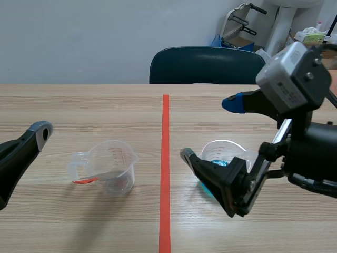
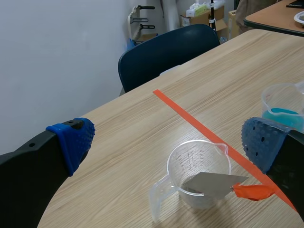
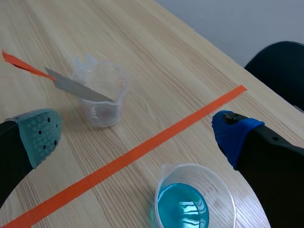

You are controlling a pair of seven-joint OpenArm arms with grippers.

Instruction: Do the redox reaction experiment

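Observation:
A clear measuring cup [image 1: 109, 167] stands left of the tape line. A grey metal strip [image 1: 102, 175] with an orange-red end leans inside it. A second clear cup [image 1: 224, 156], holding blue liquid, stands right of the line. My left gripper [image 1: 38, 133] hovers open at the table's left, apart from the strip cup [image 2: 197, 164], which lies ahead between its fingers; the strip [image 2: 213, 184] pokes out over the rim. My right gripper [image 1: 210, 129] hangs open above the blue-liquid cup [image 3: 194, 205]. The strip cup [image 3: 102, 90] lies ahead, beyond the line.
An orange-red tape line [image 1: 165, 168] runs down the middle of the wooden table. A dark blue chair [image 1: 205, 66] stands behind the far edge. Boxes and a metal frame [image 1: 239, 23] sit in the back right corner of the room.

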